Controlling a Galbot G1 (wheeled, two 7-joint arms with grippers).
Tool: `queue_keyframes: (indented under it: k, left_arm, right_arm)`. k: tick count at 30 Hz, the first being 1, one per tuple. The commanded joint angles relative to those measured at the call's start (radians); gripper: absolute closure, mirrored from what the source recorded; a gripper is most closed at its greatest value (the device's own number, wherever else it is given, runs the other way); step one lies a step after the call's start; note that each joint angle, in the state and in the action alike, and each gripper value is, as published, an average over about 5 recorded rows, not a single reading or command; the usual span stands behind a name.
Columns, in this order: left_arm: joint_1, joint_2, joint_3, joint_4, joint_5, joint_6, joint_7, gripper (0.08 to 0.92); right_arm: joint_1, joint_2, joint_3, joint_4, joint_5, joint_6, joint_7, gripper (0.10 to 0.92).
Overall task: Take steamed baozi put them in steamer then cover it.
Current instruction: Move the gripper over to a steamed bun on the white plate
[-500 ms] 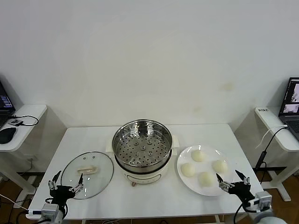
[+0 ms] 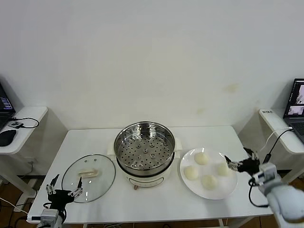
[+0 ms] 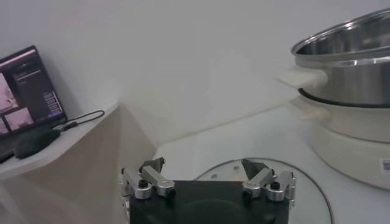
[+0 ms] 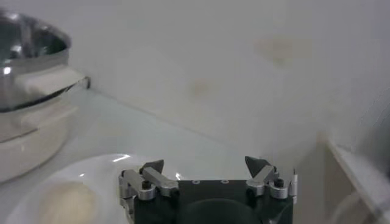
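At the near left corner of the white bench [image 2: 142, 204], the left end effector [image 2: 63, 192] hangs with its fingers spread apart, empty, just at the near rim of the round clear glass cover with a cream-white handle [image 2: 89, 176], which lies flat near the bench's left edge. Toward the right edge, the right end effector [image 2: 242, 164] hovers over the rim of the flat white plate [image 2: 228, 190], fingers apart and empty. Four smooth cream-white steamed baozi [image 2: 191, 172] sit on that plate. At the bench's middle stands the shiny stainless-steel steamer [image 2: 144, 151], uncovered, on its cream-white base.
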Motion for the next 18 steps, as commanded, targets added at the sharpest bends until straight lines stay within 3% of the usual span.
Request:
queue_keyframes:
  k: [1,11,18]
  left_arm:
    - [0.003,-0.002,-0.001,-0.009,0.013,-0.001,-0.001,0.177]
    - [0.009,-0.011,-0.009,-0.018,0.020,-0.004,0.000,0.177]
    - [0.012,-0.016,-0.010,-0.016,0.024,-0.006,0.000,0.177]
  right_arm:
    - [0.325,-0.178,-0.228,-0.154,-0.241,-0.063,-0.302,0.203]
    - [0.814,-0.121,-0.669,-0.521,-0.453,0.273,-0.641,0.203]
    - [0.974,-0.111,-0.961,-0.596,-0.402,0.306,-0.720,0.203]
